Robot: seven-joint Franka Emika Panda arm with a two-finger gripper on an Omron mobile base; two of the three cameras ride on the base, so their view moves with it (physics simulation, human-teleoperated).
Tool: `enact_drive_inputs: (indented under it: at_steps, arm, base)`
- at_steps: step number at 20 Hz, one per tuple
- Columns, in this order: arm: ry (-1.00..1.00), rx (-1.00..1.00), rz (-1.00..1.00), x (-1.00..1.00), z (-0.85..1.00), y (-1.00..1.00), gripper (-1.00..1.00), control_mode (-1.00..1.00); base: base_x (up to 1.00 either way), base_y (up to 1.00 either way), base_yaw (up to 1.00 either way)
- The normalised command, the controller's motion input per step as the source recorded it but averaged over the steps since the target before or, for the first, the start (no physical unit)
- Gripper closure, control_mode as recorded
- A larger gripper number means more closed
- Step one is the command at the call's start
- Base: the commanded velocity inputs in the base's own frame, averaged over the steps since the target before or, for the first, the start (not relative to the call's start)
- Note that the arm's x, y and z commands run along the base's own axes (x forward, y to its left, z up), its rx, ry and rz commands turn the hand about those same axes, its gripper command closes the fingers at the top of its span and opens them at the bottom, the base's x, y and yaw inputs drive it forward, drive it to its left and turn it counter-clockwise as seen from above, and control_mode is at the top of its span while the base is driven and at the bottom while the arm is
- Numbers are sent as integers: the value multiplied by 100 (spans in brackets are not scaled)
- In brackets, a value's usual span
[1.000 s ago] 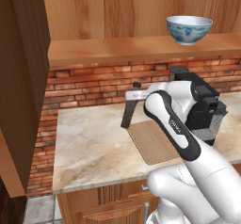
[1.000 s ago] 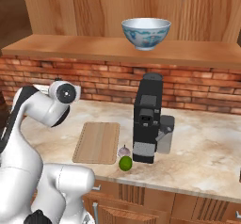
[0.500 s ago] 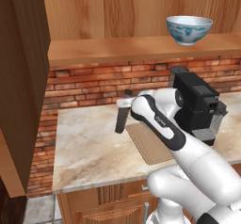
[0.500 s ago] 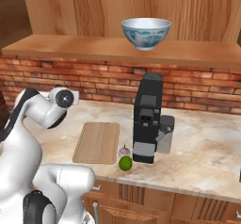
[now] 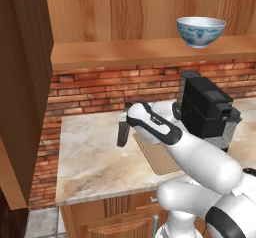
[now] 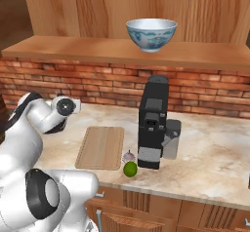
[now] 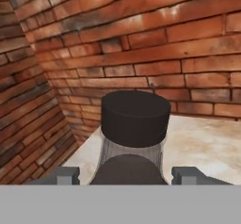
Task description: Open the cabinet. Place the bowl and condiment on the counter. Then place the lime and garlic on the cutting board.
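Note:
My gripper (image 5: 125,125) is shut on the condiment (image 5: 122,134), a dark bottle with a black cap that leans slightly over the bare counter (image 5: 90,162) just left of the cutting board (image 5: 161,158). In the hand view the condiment (image 7: 135,124) stands between my fingertips (image 7: 61,175), facing the brick wall. I cannot tell whether its base touches the stone. The bowl (image 5: 201,31) sits on the shelf of the cabinet (image 5: 22,92), whose door hangs open at the left. Lime (image 6: 130,169) and garlic (image 6: 128,156) lie together off the cutting board's (image 6: 101,147) right front corner.
A black coffee machine (image 5: 205,107) stands on the counter right of the board, close to the lime and garlic. The brick wall runs behind the counter. The open cabinet door juts out at the left, above the counter's end.
The arm has swung left with the condiment, carrying it from just beyond the cutting board's back left corner to further left over the bare counter. Bowl, lime and garlic have not moved.

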Motion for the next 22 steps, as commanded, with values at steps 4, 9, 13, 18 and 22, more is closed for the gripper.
enact_drive_inputs:
  at_steps: [4,9,13,18,22]
  arm:
    - [0,-2,1,27,-42,16,100,-100]
    - [0,-1,1,24,-41,17,100,-100]
    - [-6,-4,0,10,-37,19,100,-100]
    - [-11,-6,0,1,-36,21,100,-100]
    - [-2,-4,0,6,-31,17,100,-100]
  base:
    - [0,0,0]
    - [0,0,0]
    - [0,0,0]
    - [0,0,0]
    - [0,0,0]
